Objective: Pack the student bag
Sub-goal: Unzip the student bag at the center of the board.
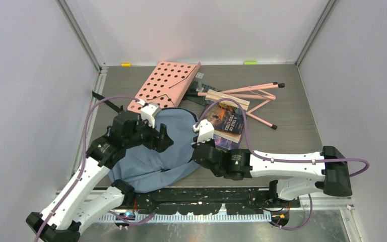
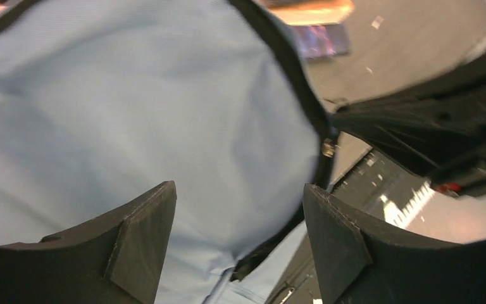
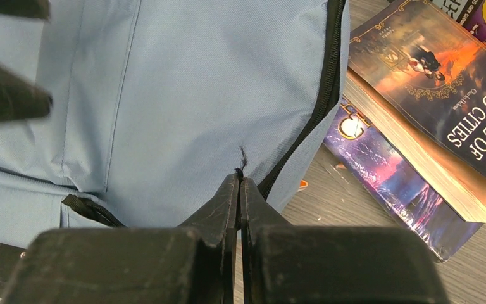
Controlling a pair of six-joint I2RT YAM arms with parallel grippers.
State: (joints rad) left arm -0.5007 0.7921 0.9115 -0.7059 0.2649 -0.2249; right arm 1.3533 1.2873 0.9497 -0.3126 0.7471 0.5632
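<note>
The student bag (image 1: 151, 161) lies flat near the table's front, blue-grey with black zipper trim. It fills the left wrist view (image 2: 133, 114) and most of the right wrist view (image 3: 183, 88). My left gripper (image 1: 162, 139) hovers over the bag's middle, open and empty (image 2: 240, 209). My right gripper (image 1: 195, 151) is at the bag's right edge. Its jaws (image 3: 240, 180) are pressed together at a short black thread next to the zipper line (image 3: 319, 107).
Two stacked books (image 1: 228, 122) lie just right of the bag, "A Tale of Two Cities" (image 3: 436, 88) on top. A pink perforated board (image 1: 165, 83) lies behind the bag. Pink and wooden sticks (image 1: 247, 96) lie at back right. Grey walls enclose the table.
</note>
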